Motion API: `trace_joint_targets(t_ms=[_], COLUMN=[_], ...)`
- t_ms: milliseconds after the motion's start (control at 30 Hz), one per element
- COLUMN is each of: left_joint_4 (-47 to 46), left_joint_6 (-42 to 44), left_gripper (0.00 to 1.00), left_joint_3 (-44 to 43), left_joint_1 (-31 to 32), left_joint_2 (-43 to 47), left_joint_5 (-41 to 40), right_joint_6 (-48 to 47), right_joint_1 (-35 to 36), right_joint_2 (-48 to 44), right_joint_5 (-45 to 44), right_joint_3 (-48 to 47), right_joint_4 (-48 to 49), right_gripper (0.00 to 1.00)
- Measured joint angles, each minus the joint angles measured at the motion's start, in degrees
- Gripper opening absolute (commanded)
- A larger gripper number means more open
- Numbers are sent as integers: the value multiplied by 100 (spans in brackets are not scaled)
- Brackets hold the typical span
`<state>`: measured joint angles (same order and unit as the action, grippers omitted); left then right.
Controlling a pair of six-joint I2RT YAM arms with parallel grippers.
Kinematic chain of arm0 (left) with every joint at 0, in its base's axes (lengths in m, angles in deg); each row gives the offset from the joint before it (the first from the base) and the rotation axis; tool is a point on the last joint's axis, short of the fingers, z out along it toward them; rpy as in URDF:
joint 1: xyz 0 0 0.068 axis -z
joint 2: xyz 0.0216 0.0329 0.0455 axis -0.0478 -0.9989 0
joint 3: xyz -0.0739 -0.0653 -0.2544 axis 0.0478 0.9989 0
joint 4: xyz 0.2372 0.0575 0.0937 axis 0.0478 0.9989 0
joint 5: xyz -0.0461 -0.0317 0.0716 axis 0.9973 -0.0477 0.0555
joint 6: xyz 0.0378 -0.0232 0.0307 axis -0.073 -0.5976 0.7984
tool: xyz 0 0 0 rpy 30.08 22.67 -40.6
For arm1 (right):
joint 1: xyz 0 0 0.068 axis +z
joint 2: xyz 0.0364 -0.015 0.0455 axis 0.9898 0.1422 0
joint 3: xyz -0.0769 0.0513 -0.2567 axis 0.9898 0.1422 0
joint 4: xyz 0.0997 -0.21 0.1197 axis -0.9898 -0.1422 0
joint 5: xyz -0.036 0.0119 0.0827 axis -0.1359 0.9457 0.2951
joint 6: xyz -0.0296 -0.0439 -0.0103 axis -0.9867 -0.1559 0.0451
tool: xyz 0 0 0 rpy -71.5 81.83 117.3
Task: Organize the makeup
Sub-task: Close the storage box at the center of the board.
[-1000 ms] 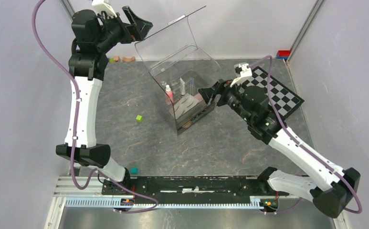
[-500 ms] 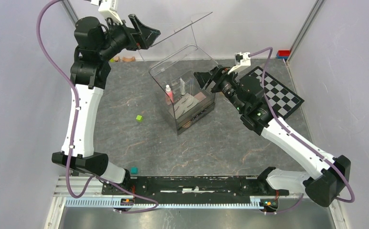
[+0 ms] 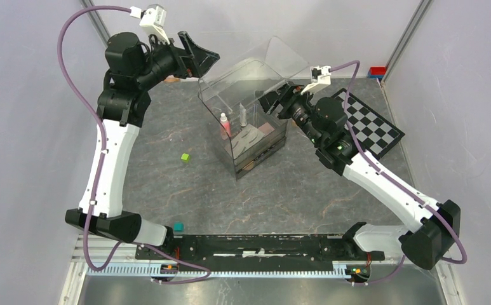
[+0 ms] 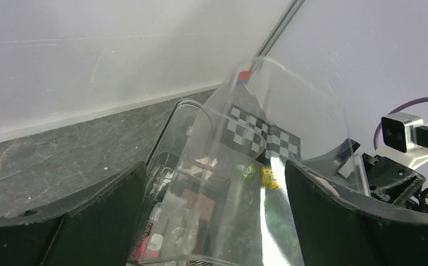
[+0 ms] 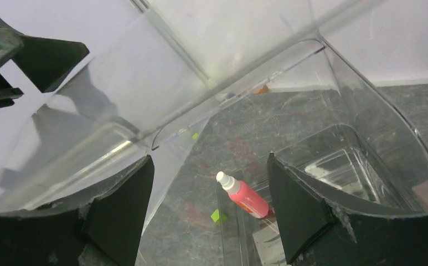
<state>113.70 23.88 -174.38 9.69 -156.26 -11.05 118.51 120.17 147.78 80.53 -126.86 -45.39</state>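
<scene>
Over on the far left, the left pincer (image 3: pixel 203 58) hangs high above the bench (image 3: pixel 160 184). Its jaws are spread as wide as they go, with nothing between them, and it points at the curved lid (image 3: pixel 279 56) of the clear acrylic case (image 3: pixel 248 166). A green cube (image 3: pixel 184 157) lies on the bench left of the case. The makeup sits inside the case: a pink spray bottle (image 5: pixel 245 198) stands at the left, with a white eyebrow card (image 3: pixel 246 136) and a brown palette (image 3: pixel 267 129) beside it. The right pincer (image 3: pixel 273 101) is at the case's right rim under the lid, jaws well apart. I cannot tell whether it touches the lid. The checkerboard (image 3: pixel 373 127) lies at the right.
</scene>
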Motion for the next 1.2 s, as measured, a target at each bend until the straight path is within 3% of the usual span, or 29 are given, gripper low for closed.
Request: trace_joint_targets(t_ms=[300, 600, 1200], left_joint_4=[-17, -39, 50], left_joint_6=[2, 4, 116], left_gripper=[100, 100, 100], left_joint_3=[210, 859, 2881], left_joint_1=[22, 24, 26], left_joint_2=[229, 767, 2865], left_joint_5=[20, -4, -977], right_joint_6=[37, 35, 9], right_joint_1=[0, -4, -22], right_joint_2=[-140, -866, -1080], right_joint_5=[-42, -267, -350], right_joint_3=[63, 863, 2157], right_joint_4=[-7, -37, -39], right_gripper=[81, 81, 83])
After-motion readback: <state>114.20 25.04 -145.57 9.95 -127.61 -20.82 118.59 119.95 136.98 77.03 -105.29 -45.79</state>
